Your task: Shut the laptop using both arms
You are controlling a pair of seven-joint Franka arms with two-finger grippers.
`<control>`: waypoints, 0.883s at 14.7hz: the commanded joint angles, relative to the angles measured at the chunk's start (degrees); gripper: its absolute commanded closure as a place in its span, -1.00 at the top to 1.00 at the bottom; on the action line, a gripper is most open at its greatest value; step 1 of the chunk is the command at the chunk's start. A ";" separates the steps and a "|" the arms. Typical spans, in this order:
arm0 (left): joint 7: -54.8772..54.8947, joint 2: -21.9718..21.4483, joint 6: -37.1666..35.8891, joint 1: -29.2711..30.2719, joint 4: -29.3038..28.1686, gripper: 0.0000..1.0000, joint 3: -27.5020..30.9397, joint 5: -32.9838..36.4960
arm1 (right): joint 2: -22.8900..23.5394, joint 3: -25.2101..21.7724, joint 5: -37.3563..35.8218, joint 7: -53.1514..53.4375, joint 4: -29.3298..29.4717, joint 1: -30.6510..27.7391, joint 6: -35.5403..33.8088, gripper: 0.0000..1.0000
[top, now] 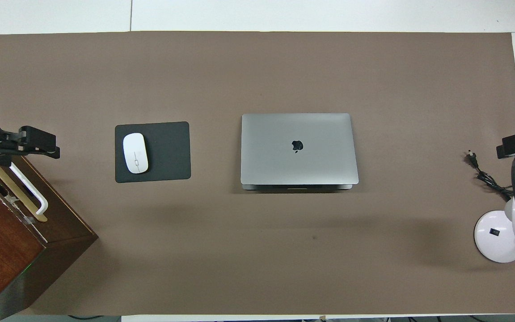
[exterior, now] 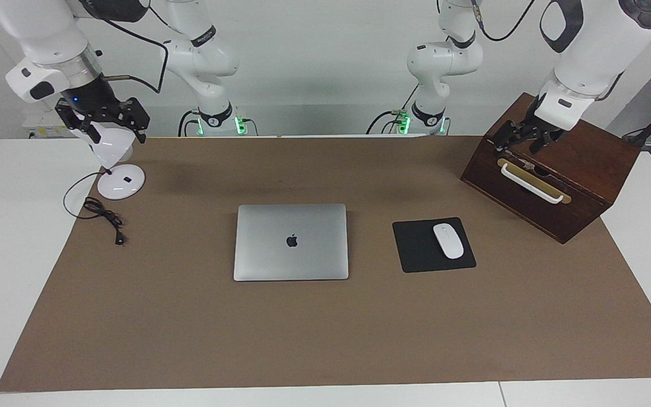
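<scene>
Already shut: laptop point(exterior: 291, 242) flat at frame centre, lid down. Best step: retract, no lid contact. Cabinet point(exterior: 551, 167) upper right under left gripper point(exterior: 520, 137); lamp point(exterior: 115, 161) upper left under right gripper point(exterior: 102, 121). Both spread, empty. Mouse point(exterior: 448, 241) beside laptop. Lower frame bare.

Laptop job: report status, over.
Left gripper open above the wooden box; right gripper open above the lamp. Laptop lid down, flat, untouched. Nothing in the way.
</scene>
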 commanded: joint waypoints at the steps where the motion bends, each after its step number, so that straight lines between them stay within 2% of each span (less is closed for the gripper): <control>1: 0.97 0.35 0.53 1.12 0.69 1.00 -0.45 0.05 | 0.64 0.97 -0.29 0.29 1.14 -1.10 -1.13 1.00; 13: 1.06 0.35 2.57 1.12 0.24 1.00 -0.36 0.14 | 0.46 0.97 -0.38 0.29 1.14 -1.11 -1.13 1.00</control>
